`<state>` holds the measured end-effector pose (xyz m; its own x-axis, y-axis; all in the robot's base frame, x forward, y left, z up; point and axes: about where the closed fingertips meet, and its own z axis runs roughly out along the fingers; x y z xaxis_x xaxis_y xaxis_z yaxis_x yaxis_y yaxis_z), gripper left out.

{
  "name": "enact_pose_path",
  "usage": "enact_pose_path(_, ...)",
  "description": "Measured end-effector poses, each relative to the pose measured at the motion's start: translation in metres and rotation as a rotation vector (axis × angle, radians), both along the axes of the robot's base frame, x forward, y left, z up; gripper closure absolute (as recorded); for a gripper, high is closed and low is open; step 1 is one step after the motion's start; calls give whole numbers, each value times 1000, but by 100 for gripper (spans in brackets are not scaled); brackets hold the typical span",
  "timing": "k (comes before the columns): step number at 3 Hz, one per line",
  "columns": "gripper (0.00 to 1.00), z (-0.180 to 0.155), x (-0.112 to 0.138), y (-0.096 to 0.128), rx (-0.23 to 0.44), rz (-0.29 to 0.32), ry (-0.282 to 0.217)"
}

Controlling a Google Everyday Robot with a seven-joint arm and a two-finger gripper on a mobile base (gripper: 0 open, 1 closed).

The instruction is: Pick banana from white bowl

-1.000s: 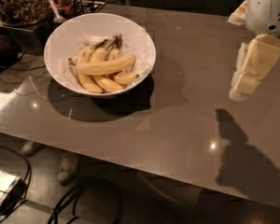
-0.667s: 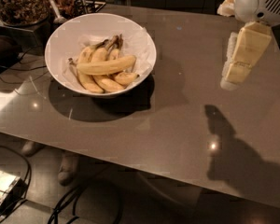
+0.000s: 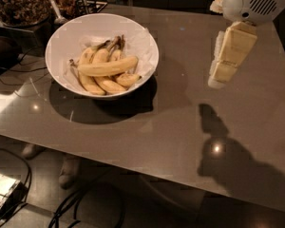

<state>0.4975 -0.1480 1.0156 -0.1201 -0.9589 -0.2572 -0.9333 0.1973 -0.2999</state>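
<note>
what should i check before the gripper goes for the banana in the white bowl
1. Banana lies on top of the bunch, nothing covering it: ok.
2. Banana inside the white bowl: ok.
3. Bowl sitting flat on the table: ok.
4. Gripper lined up over the bowl: not ok, it hangs above bare table, far off toward the picture's right.
5. Gripper ready to take the banana: cannot tell.

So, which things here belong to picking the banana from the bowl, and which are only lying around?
Part of the job: the banana, lying across the top; the white bowl; the gripper, above the table, apart from the bowl.
Just lying about: the bunched bananas underneath; the dark container behind; cables on the floor.
</note>
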Motion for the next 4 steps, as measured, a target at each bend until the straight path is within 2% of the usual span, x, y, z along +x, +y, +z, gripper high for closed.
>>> enact_pose_path(1,0,-4,23,33,-16,20,-1)
enact_pose_path(2,0,-10,48,74,-57,93,3)
enact_pose_path(4,0,-10,51,81,-53,101,-7)
